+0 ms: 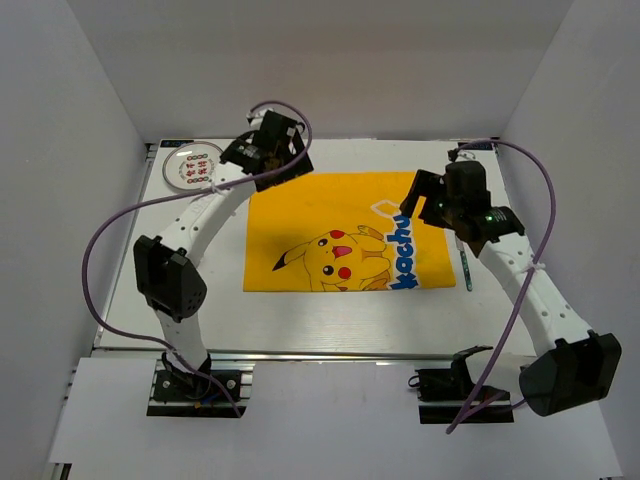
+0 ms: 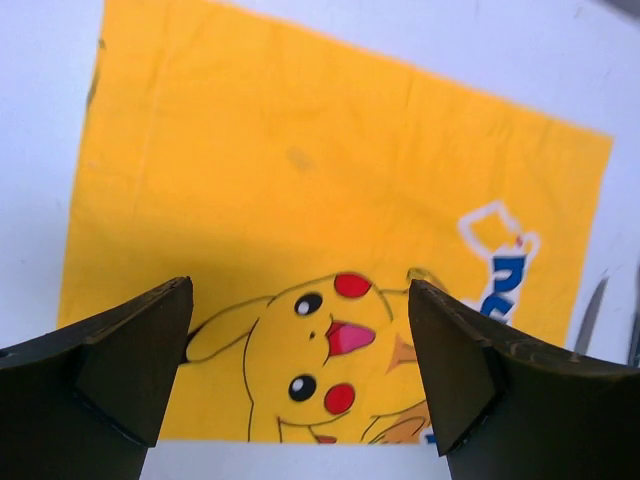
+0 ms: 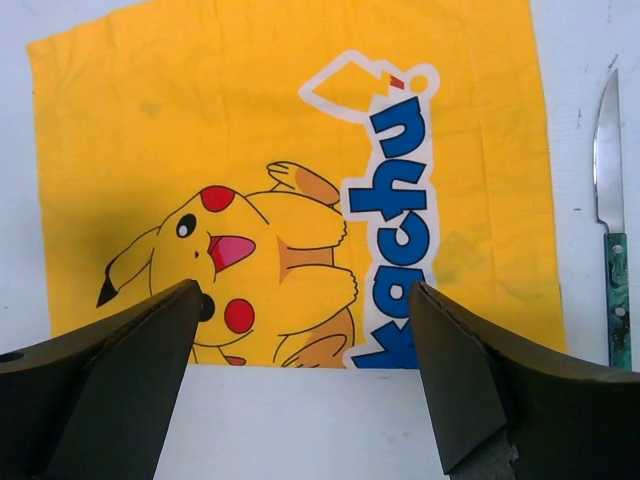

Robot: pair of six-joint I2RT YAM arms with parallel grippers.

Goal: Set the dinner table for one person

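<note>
A: Gripper states?
B: The left gripper [image 2: 300, 292] stood wide and empty over the far-left corner of the yellow cloth [image 1: 340, 230]. The right gripper [image 3: 305, 292] was equally wide and empty above the cloth's right side.
A: The dinner table [image 1: 330, 315]?
B: It lay beneath both arms. The cloth was flat at its centre, a knife [image 3: 612, 220] just right of the cloth, a plate [image 1: 192, 166] in the far-left corner.

Room lies above the flat cloth [image 1: 330, 210]; plate [image 1: 192, 167] far-left, knife [image 1: 466, 268] beside its right edge.

Overhead camera looks down from the near edge across the whole worktop [image 1: 330, 310]; both wrist cameras sit close above, sharing the yellow cloth [image 1: 300, 215].
</note>
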